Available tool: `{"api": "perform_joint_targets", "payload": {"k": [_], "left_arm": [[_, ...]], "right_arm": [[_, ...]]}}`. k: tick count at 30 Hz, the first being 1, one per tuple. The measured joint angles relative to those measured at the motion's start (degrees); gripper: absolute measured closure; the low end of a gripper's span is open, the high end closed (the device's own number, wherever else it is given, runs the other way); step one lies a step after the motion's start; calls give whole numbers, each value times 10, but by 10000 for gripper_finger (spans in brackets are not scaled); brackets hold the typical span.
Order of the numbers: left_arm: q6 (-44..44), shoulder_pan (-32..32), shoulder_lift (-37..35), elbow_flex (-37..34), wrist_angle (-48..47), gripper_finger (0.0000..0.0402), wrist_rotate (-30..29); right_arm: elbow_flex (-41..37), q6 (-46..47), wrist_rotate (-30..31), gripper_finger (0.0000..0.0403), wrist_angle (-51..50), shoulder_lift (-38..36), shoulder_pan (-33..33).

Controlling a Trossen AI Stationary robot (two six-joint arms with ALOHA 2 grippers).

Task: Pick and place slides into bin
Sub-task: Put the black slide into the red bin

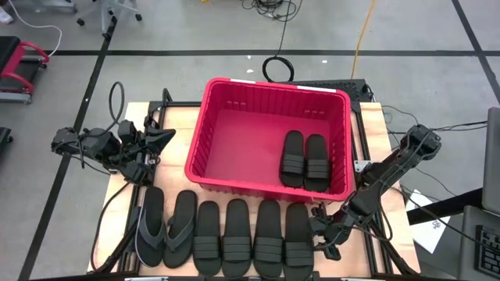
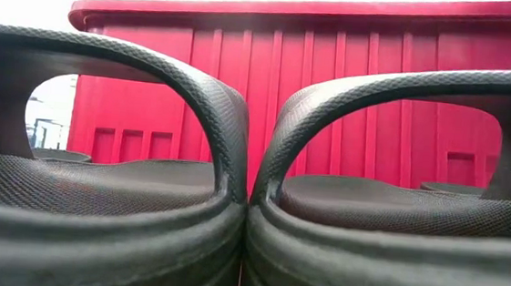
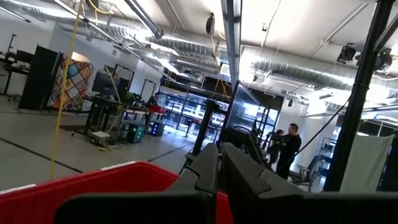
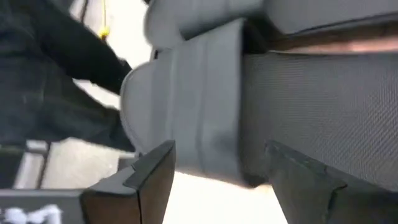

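high view shows six sandals (image 1: 223, 234) in a row along the table's near edge, long axes pointing toward the bin (image 1: 266, 136), where two more lie; the rightmost slide (image 1: 297, 234) sits just beside the right gripper (image 1: 326, 236), its fingers spread. left gripper (image 1: 160, 139) waits pressed together at the bin's left.

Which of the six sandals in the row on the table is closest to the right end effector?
The rightmost ribbed-strap slide, at the row's right end. The right end effector sits just beside its outer edge, fingers open; the other five lie farther left, the two thong flip-flops farthest.
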Motion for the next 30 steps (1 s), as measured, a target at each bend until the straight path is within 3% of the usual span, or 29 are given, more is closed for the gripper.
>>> {"api": "perform_joint_targets", "payload": {"k": [8,30], "left_arm": [[1,0,0,0,0,378,0],[-13,0,0,0,-40,378,-6]], "right_arm": [[-76,31,31,168,169,0,-28],[-75,-30,-31,193,192,27,-24]]}}
